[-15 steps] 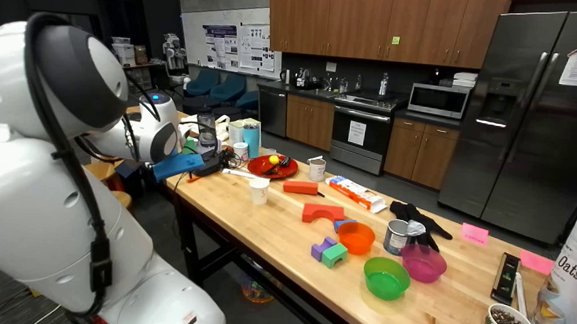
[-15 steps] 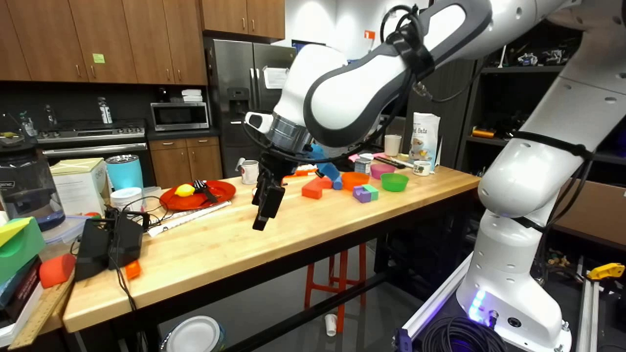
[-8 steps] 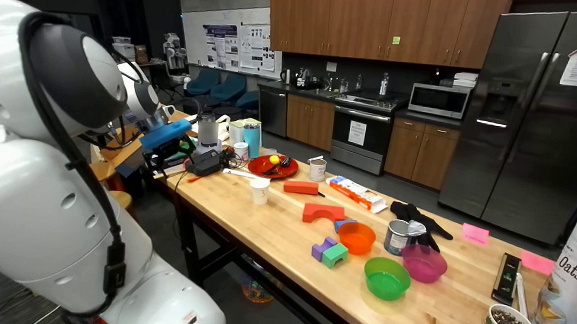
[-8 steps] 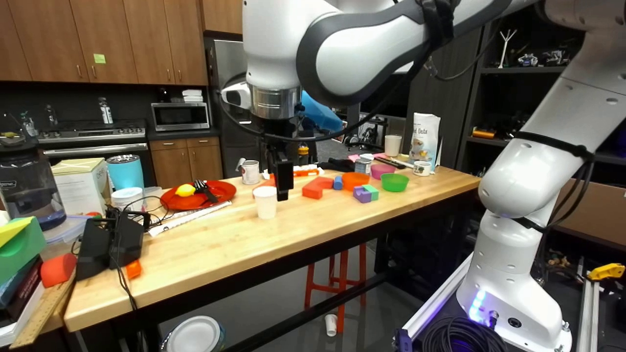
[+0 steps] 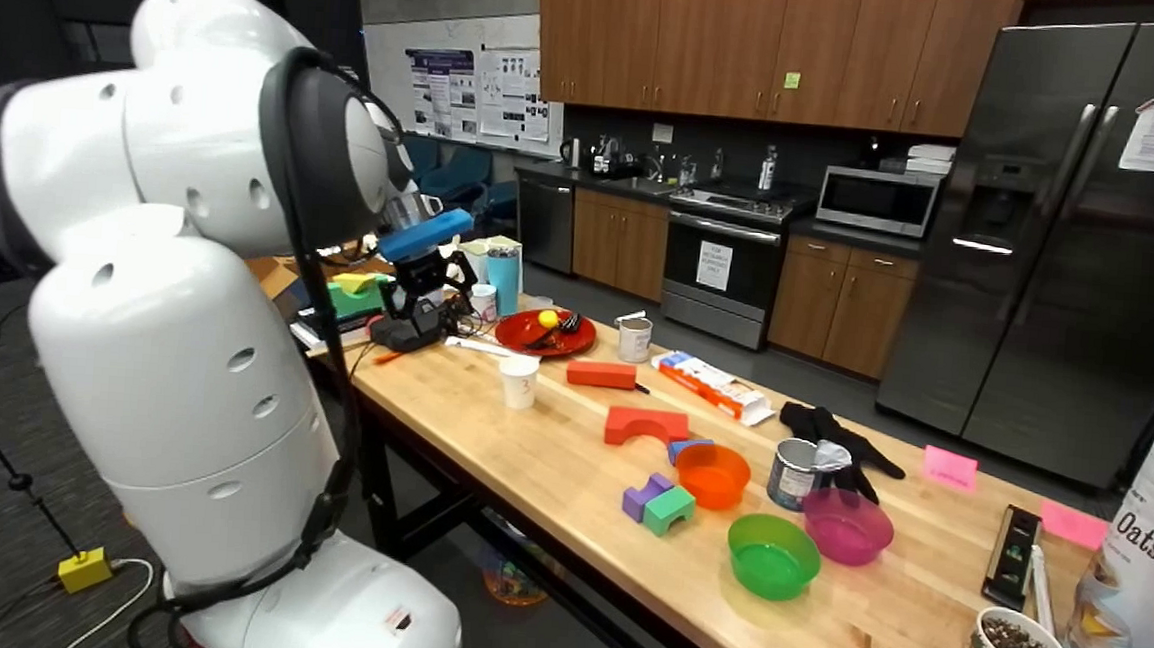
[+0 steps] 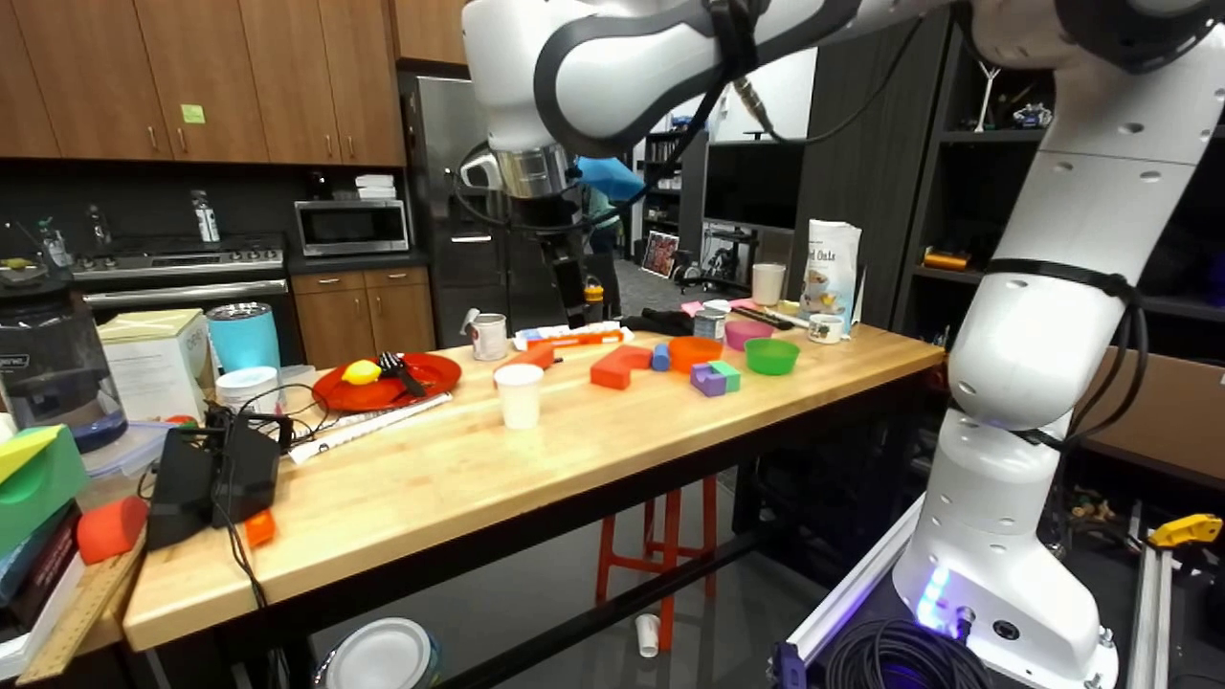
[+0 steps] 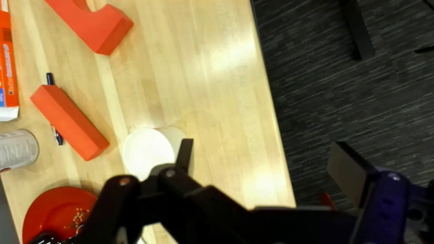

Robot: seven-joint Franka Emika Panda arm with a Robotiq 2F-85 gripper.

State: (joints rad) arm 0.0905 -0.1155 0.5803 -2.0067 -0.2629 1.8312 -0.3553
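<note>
Down below the gripper, white cup

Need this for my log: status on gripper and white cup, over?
Gripper open, holding nothing. White cup upright on the table, ungripped. Long red block close beside cup, possibly in the way.

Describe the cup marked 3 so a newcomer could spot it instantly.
On the wooden table, find the red plate. Near it, closer to the robot's base, a cup stands upright. White with a reddish 3, it contrasts with the red block nearby.
</note>
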